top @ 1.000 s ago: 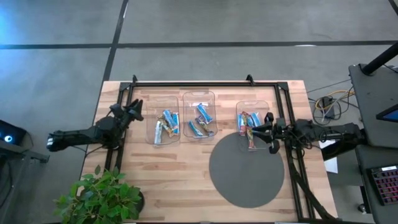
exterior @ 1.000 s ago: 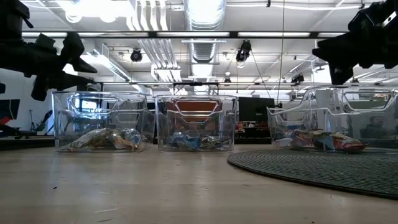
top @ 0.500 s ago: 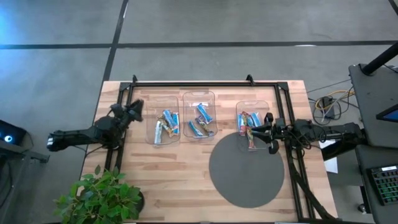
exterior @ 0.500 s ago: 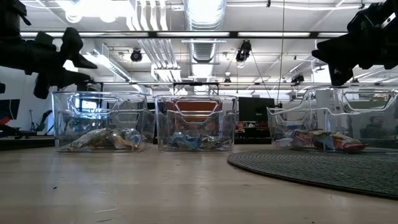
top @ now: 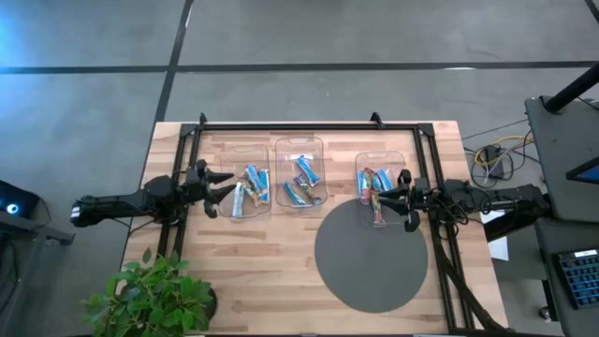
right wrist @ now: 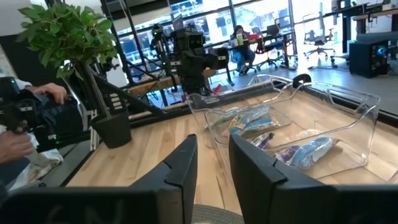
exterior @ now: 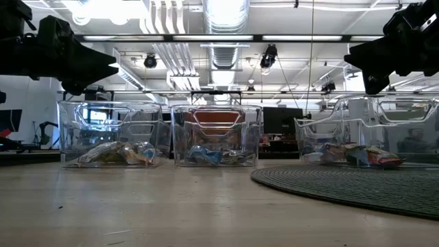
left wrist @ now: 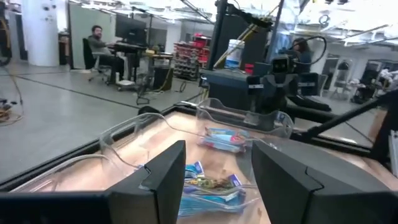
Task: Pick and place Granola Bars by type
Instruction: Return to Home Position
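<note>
High view first: left gripper (top: 220,184) hovers right at the near wall of the left bin (top: 245,150), fingers spread and nothing between them; right gripper (top: 398,197) sits at the outer wall of the right bin (top: 381,156), also parted and empty. The granola bars (top: 305,170) all lie inside the three clear bins, mixed wrappers in all three; none on the round grey mat (top: 370,262), but I'd say sorting isn't done yet.

Low view: left gripper (exterior: 103,65) and right gripper (exterior: 374,65) both hang above the bin rims, which is good; I'd keep that height until the next pick.

Left wrist view: left gripper (left wrist: 217,180) looks level out over the bins (left wrist: 124,134) with bars (left wrist: 211,186) just past its fingers (left wrist: 168,177); back away before rotating, or a finger could clip the rim and shove the bin.

Right wrist view: right gripper (right wrist: 213,168) open with a narrow gap, bars (right wrist: 305,152) in the bin beside it; potted plant (right wrist: 68,31) is well apart, no worry there.
</note>
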### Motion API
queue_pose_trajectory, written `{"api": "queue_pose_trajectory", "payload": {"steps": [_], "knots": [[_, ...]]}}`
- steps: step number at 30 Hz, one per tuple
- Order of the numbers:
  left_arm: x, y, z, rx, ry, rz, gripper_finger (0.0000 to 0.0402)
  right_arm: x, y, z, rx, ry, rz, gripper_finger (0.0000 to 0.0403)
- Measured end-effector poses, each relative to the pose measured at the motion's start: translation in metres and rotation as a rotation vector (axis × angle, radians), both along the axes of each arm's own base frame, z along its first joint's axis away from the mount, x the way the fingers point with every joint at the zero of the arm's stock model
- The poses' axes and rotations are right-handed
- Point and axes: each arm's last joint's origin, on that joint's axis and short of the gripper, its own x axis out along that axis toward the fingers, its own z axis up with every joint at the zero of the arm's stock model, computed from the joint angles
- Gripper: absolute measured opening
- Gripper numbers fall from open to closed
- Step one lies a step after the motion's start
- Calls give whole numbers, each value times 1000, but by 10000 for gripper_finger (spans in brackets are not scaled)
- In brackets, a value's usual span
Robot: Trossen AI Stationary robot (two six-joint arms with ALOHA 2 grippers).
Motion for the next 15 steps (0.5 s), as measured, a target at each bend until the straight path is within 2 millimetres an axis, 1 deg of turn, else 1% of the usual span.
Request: {"api": "queue_pose_trajectory", "payload": {"steps": [2,4,7,10,15], "knots": [[0,-1,0,-7,-1,-21,168,0,0,0,1,1,0,86],[1,-4,-1,-17,1,-85,168,0,0,0,2,0,0,88],[1,-7,-1,23,12,-175,168,0,0,0,0,1,0,91],[1,-8,0,51,5,-188,168,0,0,0,0,1,0,90],[1,-8,2,11,-15,-190,168,0,0,0,0,1,0,81]]}}
